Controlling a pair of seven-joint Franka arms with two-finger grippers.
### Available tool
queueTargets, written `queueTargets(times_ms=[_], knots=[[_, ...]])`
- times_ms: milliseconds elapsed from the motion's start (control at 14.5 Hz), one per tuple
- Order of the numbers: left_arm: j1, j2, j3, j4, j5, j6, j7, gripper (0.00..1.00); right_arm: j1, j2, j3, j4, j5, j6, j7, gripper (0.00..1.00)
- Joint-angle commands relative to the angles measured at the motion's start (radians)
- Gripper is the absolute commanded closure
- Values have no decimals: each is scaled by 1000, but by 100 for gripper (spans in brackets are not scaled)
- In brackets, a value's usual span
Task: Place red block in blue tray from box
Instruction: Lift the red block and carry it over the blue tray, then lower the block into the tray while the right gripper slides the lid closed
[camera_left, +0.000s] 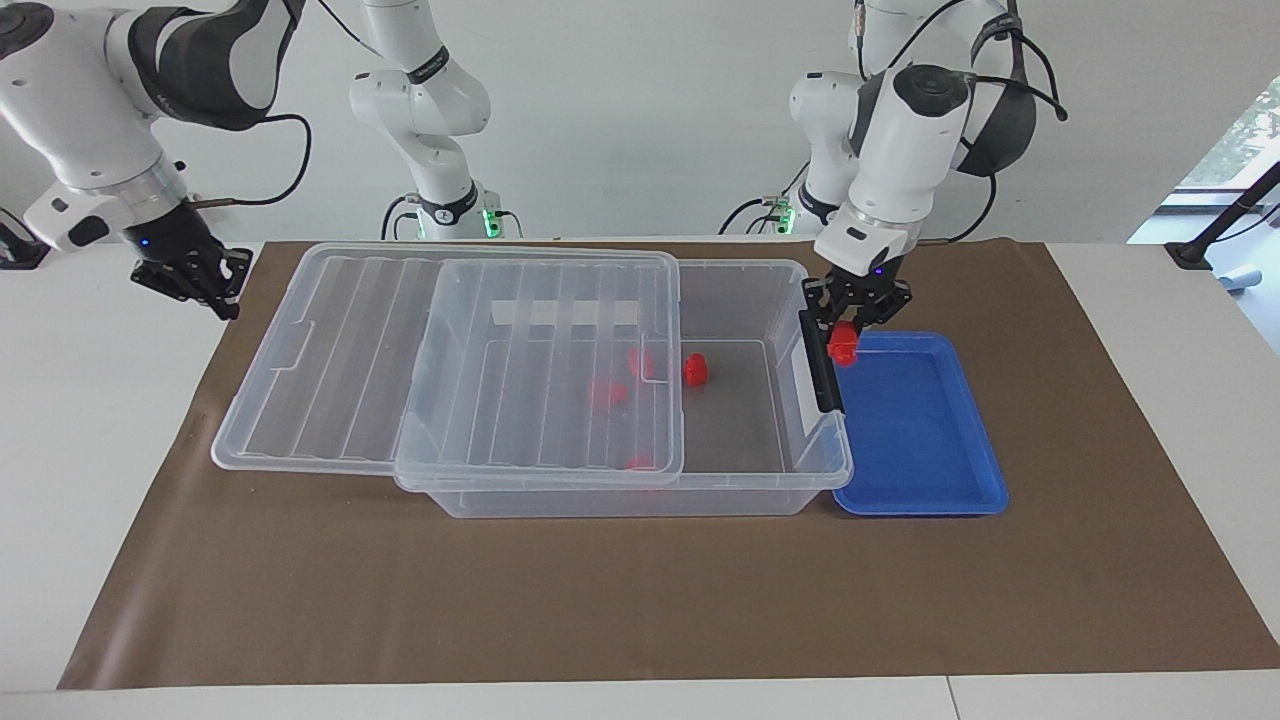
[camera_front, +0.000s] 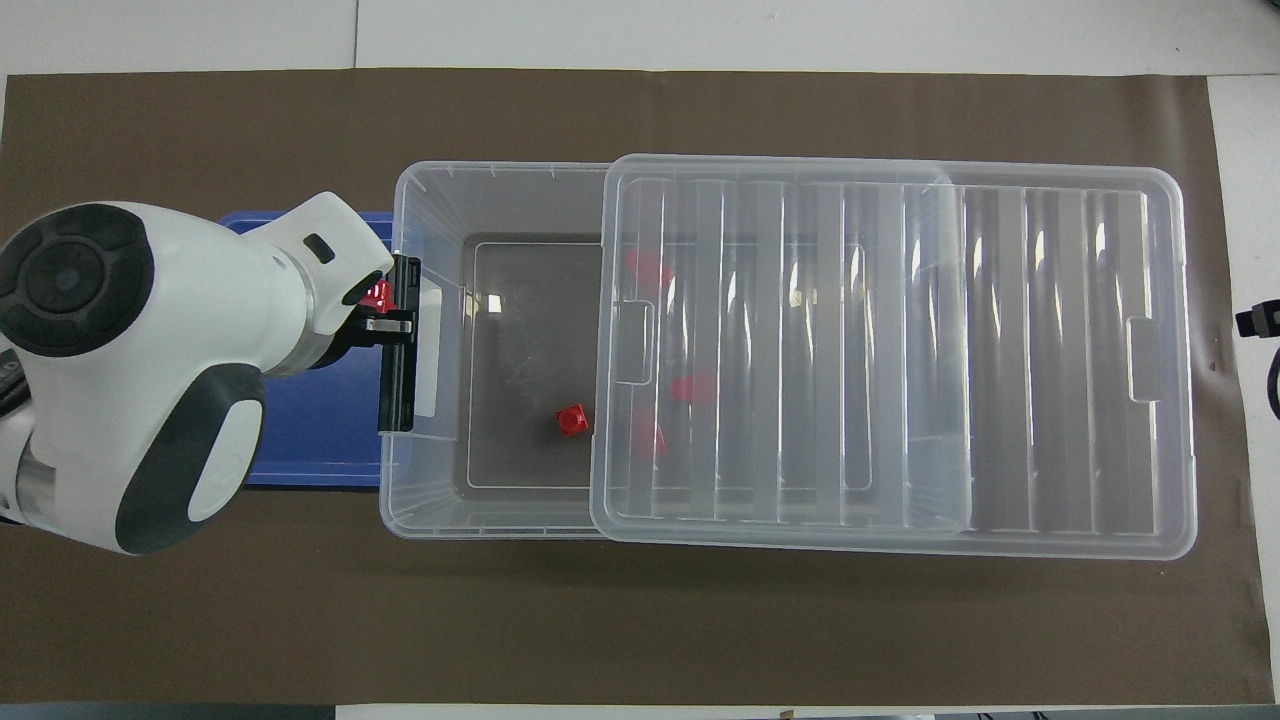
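**Red block carried over the blue tray's edge**

The left gripper pinches the red block in the air, over the rim of the blue tray just beside the black latch of the box. The ribbed lid sits slid partway off the box; four other red blocks lie inside. The right gripper waits off the box's other end; whether its fingers are spread cannot be told.

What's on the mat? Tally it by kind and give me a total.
Red blocks: 5 (held block in the left pincer, 4 in the box)
Box: 1
Lid: 1
Tray: 1
Total: 8
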Motion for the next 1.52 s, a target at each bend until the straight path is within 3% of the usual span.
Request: queueTargets(times_ms=[0,207,690,1172,1310,1379,1448], knots=[[79,-12,-9,-118,8,138,76,100,7,20,12,-48,-8,65,0,100],[108,30,-9,-204,8,275,79,100,16,12,12,-117,-8,124,15,100],[113,198,-9,-209,8,462,76,100,69,4,17,-138,-6,124,124,100],[130,245,-9,-207,8,479,78,100,151,-5,17,-157,-5,121,256,100],[130,245,-9,-204,8,479,81,16,168,-5,17,-157,-5,118,272,100],[130,245,-9,-201,8,474,81,0,176,-6,17,-157,-5,115,293,100],[130,243,-9,-198,8,470,78,0,196,-6,17,-157,-5,113,310,100]])
